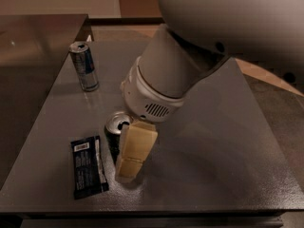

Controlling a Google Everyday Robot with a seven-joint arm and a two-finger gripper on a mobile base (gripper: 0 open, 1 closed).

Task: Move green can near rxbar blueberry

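1. Green can [115, 127] stands upright in the 7 o'clock part of the table [223, 141]. It is just beside the rxbar blueberry [89, 166], which lies flat at the can's 8 o'clock, and a narrow gap seems to separate them.
2. The gripper [129, 155] sits low at the can's 4 o'clock flank, overlapping it in view beneath the bulky arm. Whether it is clamped on the can or loose around it, I cannot tell.
3. Risk: the can is tall on a small base, so a sideways withdrawal that catches its wall could tip it onto the wrapper or drag it away.
4. Risk: any further push toward 8 o'clock would likely shove the light wrapper toward the table's near edge.
5. A blue-and-silver can [84, 65] stands well apart at 11 o'clock, probably out of trouble.
6. The tabletop is flat, matt, speckled grey, and a glossier brown surface adjoins it at 10 o'clock. The room is dim and warmly lit.
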